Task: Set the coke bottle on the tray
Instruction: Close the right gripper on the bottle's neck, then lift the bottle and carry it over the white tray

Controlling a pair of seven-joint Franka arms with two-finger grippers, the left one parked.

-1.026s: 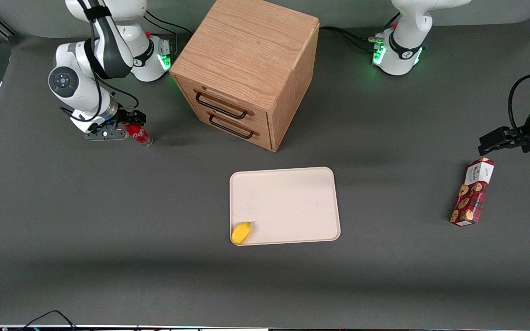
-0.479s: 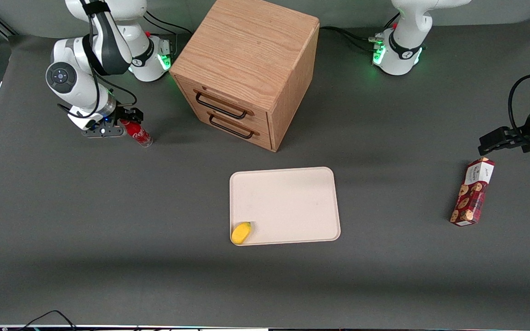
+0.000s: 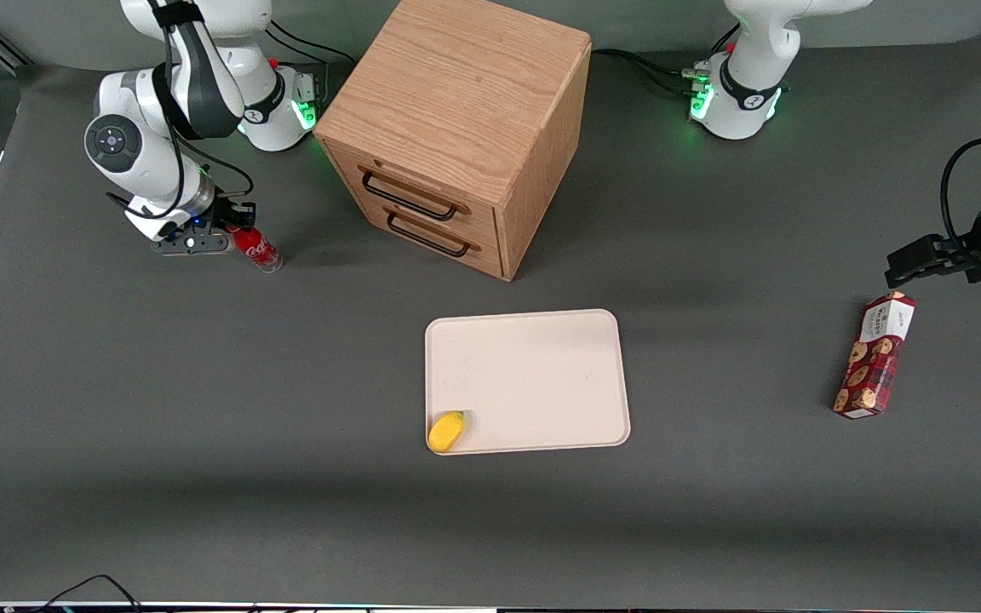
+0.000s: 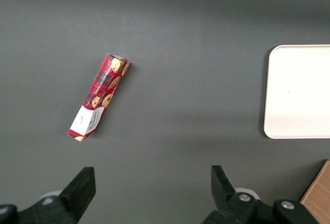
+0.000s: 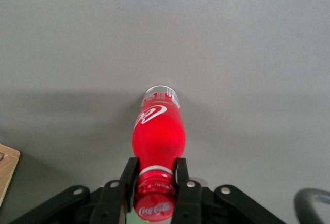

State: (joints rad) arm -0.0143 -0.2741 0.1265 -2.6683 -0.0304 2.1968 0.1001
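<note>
The claw (image 5: 154,180) is clamped on the cap of the coke bottle (image 5: 156,133), which looks light, hard and slippery.

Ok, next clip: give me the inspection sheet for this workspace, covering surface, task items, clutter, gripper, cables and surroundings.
Surface: dark grey table, matte, no spills seen.
Coke bottle: upright, base on the table at the working arm's end, neck between the fingers.
Tray: flat on the table, nearer the front camera than the wooden cabinet; no bottle on it.
Clutter: yellow fruit-like item in a tray corner; cookie box at the parked arm's end.
Gripper: shut on the bottle's cap and neck.
Cables: black cables by the arm bases; another cable at the table's near edge.
Surroundings: floor and furniture legs beyond the table's left edge.
</note>
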